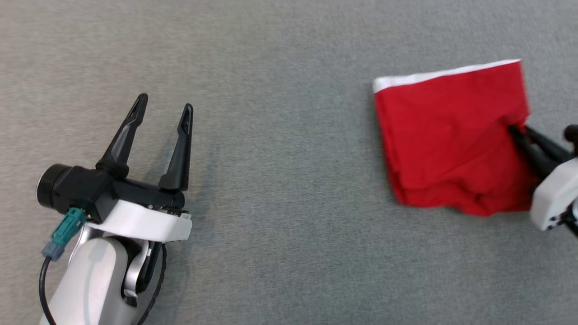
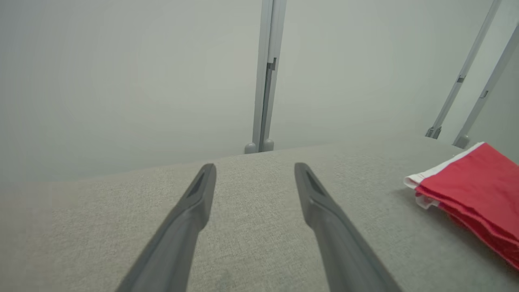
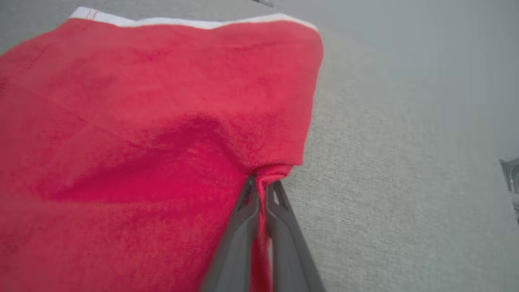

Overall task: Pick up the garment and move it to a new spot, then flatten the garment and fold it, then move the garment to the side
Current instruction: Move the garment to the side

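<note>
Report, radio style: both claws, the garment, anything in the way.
Right claw shut on the edge of the folded red cloth garment with white band. Left claw open, apart from it. Nothing seen in the way on the grey fabric surface.

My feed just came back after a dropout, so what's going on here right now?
The red garment lies folded into a rough square on the grey surface, with its white band along the far edge. The right gripper is shut on a pinch of cloth at the garment's right edge, which bunches the fabric there. The left gripper is open over bare surface, well to the left of the garment and not touching it.
</note>
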Motion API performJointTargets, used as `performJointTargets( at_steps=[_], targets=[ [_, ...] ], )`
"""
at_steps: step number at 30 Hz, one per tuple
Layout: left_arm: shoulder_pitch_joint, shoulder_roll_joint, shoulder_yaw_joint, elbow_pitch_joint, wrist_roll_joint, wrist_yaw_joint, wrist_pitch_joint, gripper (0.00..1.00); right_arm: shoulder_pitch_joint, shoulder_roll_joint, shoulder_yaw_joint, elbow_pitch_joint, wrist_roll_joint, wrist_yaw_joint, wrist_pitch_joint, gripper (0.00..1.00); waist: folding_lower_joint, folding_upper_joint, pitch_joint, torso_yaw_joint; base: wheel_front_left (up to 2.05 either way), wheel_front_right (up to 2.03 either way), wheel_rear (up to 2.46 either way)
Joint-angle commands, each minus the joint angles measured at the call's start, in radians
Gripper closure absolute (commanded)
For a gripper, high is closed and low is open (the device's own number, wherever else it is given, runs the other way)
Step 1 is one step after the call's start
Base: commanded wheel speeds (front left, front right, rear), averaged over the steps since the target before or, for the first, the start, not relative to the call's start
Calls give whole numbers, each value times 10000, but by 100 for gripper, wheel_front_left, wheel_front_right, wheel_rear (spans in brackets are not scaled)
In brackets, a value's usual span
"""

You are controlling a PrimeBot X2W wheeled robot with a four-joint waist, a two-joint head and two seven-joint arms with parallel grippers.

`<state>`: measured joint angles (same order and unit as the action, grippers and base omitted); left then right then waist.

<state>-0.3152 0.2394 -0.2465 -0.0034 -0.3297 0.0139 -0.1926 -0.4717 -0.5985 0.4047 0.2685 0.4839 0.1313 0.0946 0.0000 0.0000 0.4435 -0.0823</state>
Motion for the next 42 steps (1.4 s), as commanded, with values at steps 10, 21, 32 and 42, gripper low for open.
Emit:
performJointTargets(
  at_steps=[10,21,32,42],
  targets=[
    [-768,526,-152,-715,393,-92,552,0,-818,-1004,-1682,1311,-682,-7,-531,100,0,0,1519,-1308,0,0,0],
    [-1096,842,-339,-1341,679,-124,892,0,-1964,-877,-3822,2983,-1628,-5,-1117,100,0,0,2376,-1465,0,0,0],
    [-1155,888,-448,-1403,683,-57,914,0,-2642,-233,-4516,3865,-1913,-6,-1804,0,0,0,2531,-1370,0,0,0],
    [-918,775,-402,-1136,424,34,584,0,-2172,492,-5319,3895,-1754,-6,-2539,0,0,0,1988,-1229,0,0,0]
  ],
)
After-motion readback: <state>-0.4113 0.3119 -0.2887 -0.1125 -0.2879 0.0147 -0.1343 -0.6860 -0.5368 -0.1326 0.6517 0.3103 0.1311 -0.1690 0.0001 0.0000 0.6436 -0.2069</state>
